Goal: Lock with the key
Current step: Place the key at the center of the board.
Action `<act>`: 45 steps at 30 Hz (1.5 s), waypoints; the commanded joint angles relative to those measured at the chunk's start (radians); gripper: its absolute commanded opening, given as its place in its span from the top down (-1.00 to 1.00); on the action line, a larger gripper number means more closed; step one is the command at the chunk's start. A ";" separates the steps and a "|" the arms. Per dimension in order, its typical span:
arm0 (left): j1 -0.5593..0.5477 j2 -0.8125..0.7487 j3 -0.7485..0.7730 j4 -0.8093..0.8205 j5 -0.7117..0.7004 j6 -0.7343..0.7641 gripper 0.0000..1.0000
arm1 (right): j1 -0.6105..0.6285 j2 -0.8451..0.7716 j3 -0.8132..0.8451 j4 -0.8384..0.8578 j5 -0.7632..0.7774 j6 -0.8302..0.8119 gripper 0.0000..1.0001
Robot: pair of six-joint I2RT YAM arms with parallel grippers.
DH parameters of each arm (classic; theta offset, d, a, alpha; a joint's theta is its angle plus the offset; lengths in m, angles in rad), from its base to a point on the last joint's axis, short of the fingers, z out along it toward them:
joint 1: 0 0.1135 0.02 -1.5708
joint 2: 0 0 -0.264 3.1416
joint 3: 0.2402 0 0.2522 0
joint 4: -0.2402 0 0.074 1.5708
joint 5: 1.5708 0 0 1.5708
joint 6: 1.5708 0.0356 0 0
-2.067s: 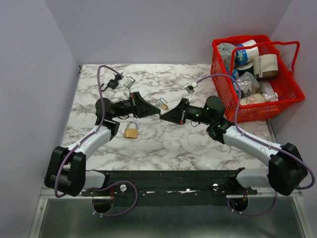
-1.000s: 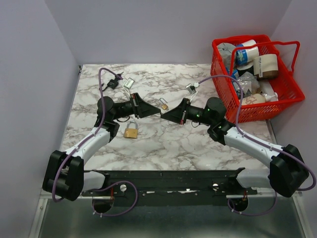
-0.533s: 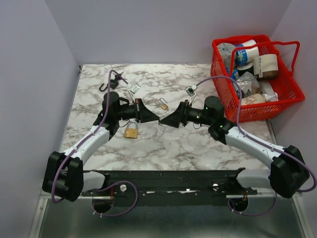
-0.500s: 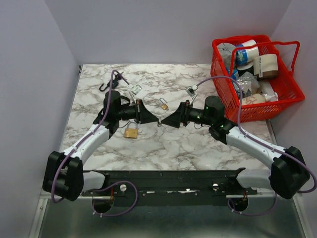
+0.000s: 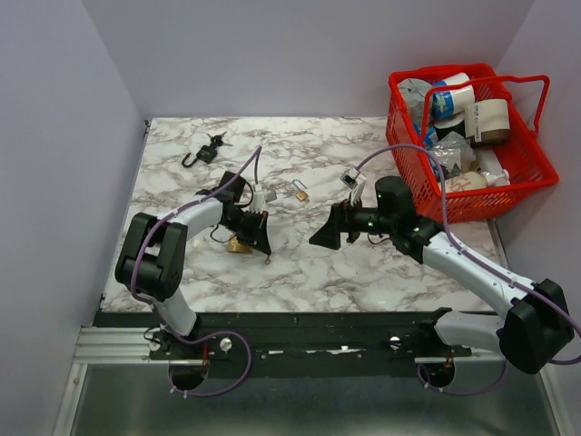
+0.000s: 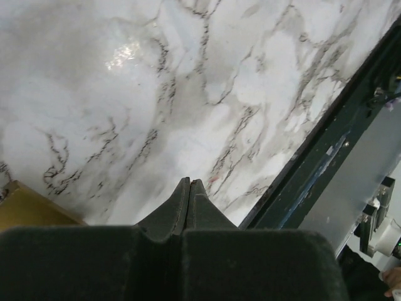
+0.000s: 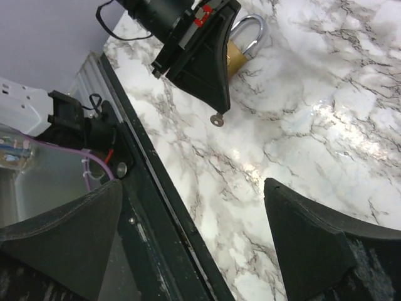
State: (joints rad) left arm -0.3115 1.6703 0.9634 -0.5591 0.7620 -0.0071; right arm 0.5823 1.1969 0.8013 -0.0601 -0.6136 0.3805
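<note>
A small metal key (image 7: pixel 217 119) sticks out of the pinched tips of my left gripper (image 7: pixel 215 110), which is shut on it. In the top view that gripper (image 5: pixel 269 257) points down at the marble just right of the large brass padlock (image 5: pixel 238 244), whose body shows only in part behind it. The left wrist view shows the fingertips (image 6: pixel 189 182) pressed together above the table, with a corner of the brass padlock (image 6: pixel 25 210) at lower left. My right gripper (image 5: pixel 321 238) (image 7: pixel 188 251) hangs open and empty to the right, facing the left gripper.
A small brass padlock (image 5: pixel 299 192) lies behind the grippers. A black padlock with black-headed keys (image 5: pixel 203 152) sits at the back left. A red basket (image 5: pixel 419 194) full of items stands at the right. The black rail (image 7: pixel 160 207) marks the table's near edge.
The two grippers met tip to tip. The left one shut on the key, the right one opened and let go. The left arm then folded back toward the brass padlock, and the right drew away.
</note>
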 commanded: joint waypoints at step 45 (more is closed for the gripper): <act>0.210 -0.349 0.242 0.146 -0.115 -0.185 -0.97 | -0.007 0.481 0.567 -0.363 0.405 -0.320 -0.65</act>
State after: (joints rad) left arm -0.1551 1.3979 1.1965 -0.5014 0.6434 -0.0818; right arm 0.5785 1.5215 1.2419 -0.2951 -0.3389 0.1799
